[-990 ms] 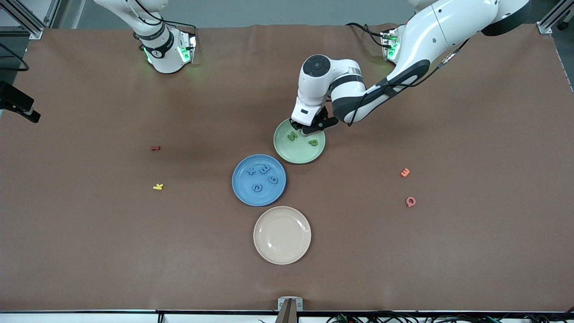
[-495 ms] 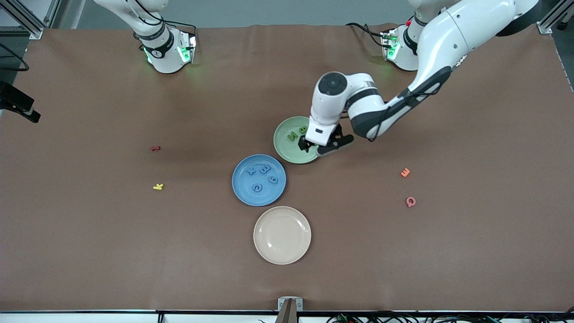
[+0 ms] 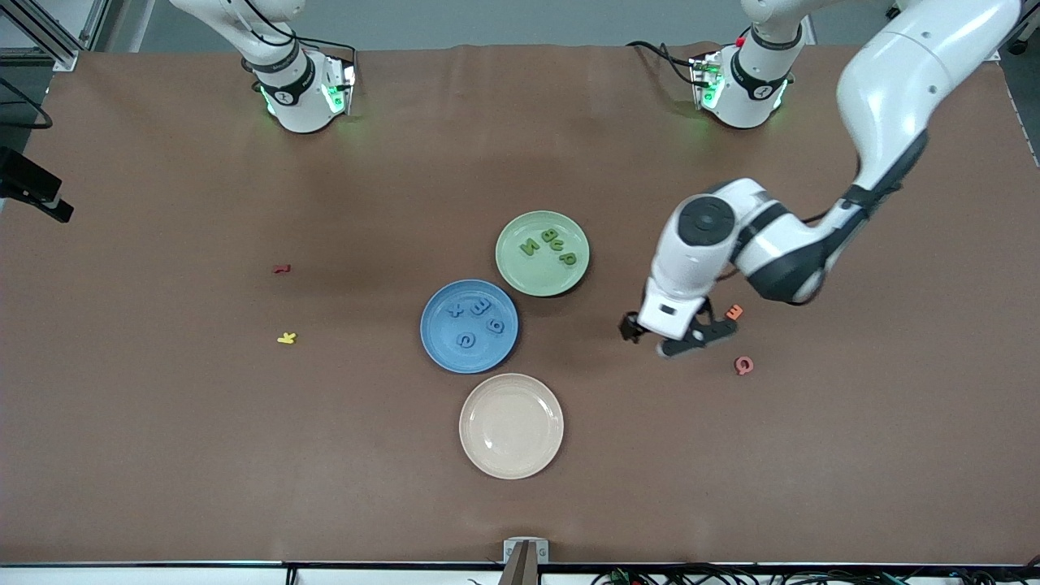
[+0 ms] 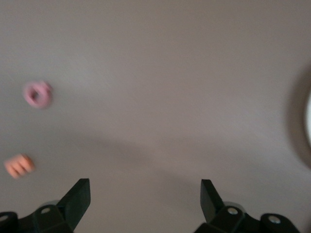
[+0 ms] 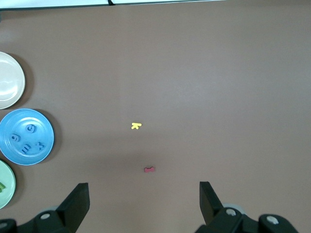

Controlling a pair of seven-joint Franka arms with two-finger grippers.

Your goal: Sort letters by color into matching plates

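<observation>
On the counter (image 3: 162,455), the blue plate (image 3: 439,345) holds four blue letters (image 3: 479,307) and the green plate (image 3: 520,276) four green letters (image 3: 549,238). The left gripper (image 3: 678,335) hangs wide open and empty beside the orange letter (image 3: 734,312); the right gripper (image 5: 143,204), waiting, is open and empty too.

Green plate (image 3: 542,253) holds four green letters (image 3: 549,244); blue plate (image 3: 469,326), just nearer the camera, holds four blue letters (image 3: 476,319). Left gripper (image 3: 668,336), jaws apart and empty, over bare table toward the left arm's end from the green plate, by the orange letter (image 3: 734,312).

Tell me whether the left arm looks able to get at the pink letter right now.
Probably yes: the left gripper hangs open over bare table beside the pink letter, with nothing between them.
</observation>
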